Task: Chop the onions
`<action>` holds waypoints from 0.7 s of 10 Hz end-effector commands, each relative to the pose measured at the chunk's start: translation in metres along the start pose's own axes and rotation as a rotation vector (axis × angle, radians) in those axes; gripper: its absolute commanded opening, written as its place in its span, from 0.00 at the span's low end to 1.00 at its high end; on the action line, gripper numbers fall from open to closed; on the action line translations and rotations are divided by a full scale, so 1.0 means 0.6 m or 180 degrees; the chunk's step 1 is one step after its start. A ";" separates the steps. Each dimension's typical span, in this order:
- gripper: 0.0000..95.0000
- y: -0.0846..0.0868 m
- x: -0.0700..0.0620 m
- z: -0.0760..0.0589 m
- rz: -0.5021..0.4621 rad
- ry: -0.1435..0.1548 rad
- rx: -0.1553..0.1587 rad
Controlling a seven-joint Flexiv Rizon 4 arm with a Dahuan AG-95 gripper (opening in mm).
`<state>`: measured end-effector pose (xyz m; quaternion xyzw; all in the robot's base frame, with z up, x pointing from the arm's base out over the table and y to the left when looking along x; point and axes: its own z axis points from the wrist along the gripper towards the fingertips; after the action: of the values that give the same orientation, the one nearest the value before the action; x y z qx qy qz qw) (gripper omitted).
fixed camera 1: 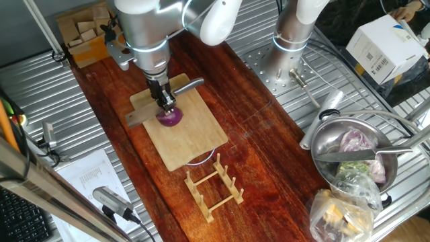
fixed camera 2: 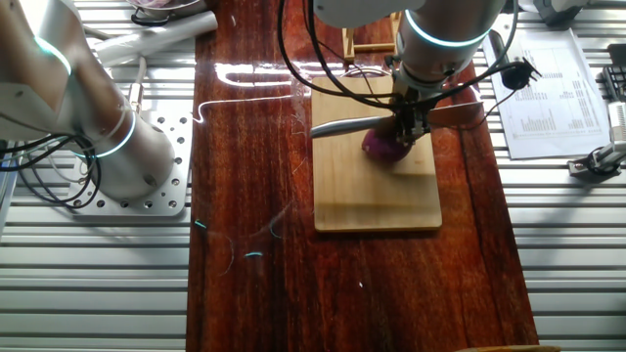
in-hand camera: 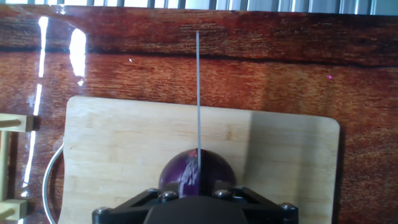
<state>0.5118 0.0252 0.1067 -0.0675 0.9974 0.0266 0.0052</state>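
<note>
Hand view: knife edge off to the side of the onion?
No. The knife runs edge-on straight down onto the middle of the onion, which sits on the board.

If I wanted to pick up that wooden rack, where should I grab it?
Probably grab the wooden rack by one long side rail, coming straight down from above. It lies flat on the table beside the cutting board, pegs pointing up, so the middle is awkward.

Lighting bright and even from overhead; white glare streaks on the glossy wooden table point(fixed camera 2: 245, 147) and its far left edge in the hand view; soft short shadows; focus sharp, gripper housing slightly blurred.
</note>
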 end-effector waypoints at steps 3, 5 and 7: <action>0.40 0.001 0.006 -0.010 0.0023 0.0037 0.0009; 0.00 0.002 0.012 -0.010 0.0101 0.0062 0.0005; 0.00 0.002 0.014 -0.010 0.0111 0.0082 -0.0001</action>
<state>0.5029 0.0245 0.1122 -0.0503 0.9984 0.0253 -0.0075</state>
